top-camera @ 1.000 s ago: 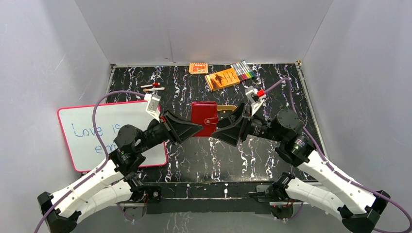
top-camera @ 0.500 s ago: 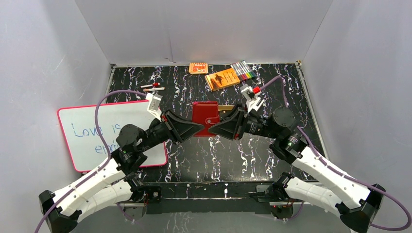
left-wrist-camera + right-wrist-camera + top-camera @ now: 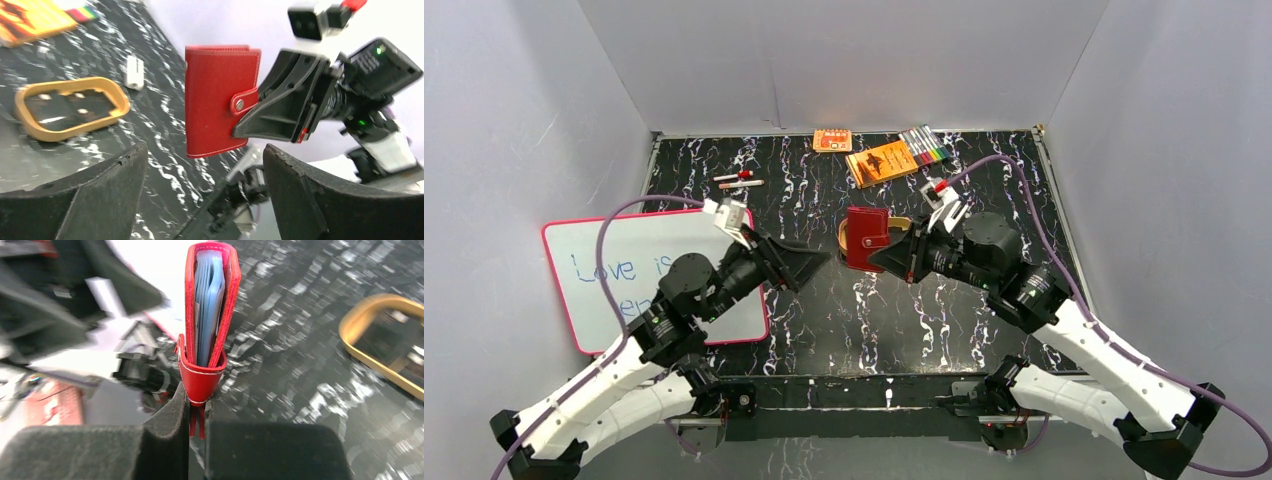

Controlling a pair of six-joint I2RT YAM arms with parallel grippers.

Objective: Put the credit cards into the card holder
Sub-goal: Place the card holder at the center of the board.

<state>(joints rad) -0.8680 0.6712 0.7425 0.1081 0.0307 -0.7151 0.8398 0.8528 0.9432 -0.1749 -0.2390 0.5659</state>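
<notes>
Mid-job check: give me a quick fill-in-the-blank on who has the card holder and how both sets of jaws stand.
1. The card holder is gripped by the ___ arm's jaws.
2. The left gripper has its jaws ___.
3. The card holder is folded ___, with its tab snapped.
Missing words: right; open; shut.

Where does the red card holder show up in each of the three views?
Top external: card holder mid-frame, face-on in the right gripper.
Left wrist: card holder upper centre, snap facing camera.
Right wrist: card holder top centre, edge-on, clamped.
Shared landmark: tan oval tray near it.
</notes>
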